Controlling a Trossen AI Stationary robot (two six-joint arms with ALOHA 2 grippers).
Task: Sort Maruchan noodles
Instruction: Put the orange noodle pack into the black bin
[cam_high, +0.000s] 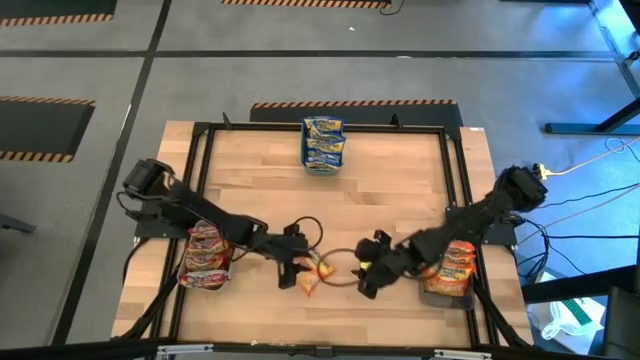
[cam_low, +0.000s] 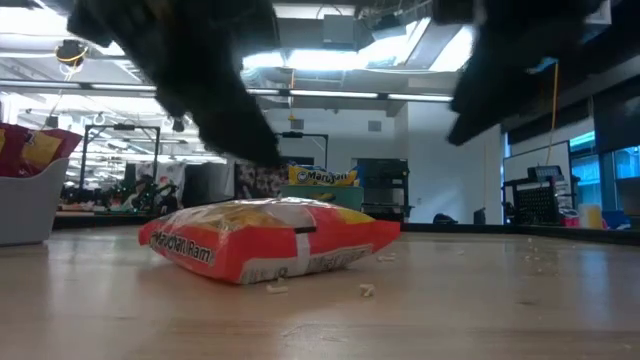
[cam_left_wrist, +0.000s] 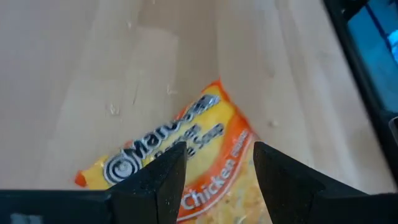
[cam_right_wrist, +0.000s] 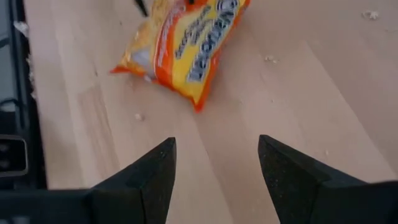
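Left tray (cam_high: 186, 262), at the bench's left edge: it held the red-pink packets (cam_high: 205, 255).

Left fingers (cam_left_wrist: 214, 180): I held them open, straddling the one loose orange packet (cam_left_wrist: 186, 155), which lay flat on the bench (cam_high: 400, 190) near the front centre. By my judgement the step in hand was picking up this last unsorted packet. The next move called for lowering and closing on its crinkly edge.

Far tray (cam_high: 324, 165), centre: it held the blue-and-yellow packets (cam_high: 324, 140).

Right fingers (cam_right_wrist: 214, 174): I kept them open and empty, just beside the orange packet.

Right tray (cam_high: 440, 292): it held the orange packets (cam_high: 455, 265).

Surface: pale wood, scattered with noodle crumbs (cam_low: 368, 290). Room: workshop benches and ceiling lights stood beyond.
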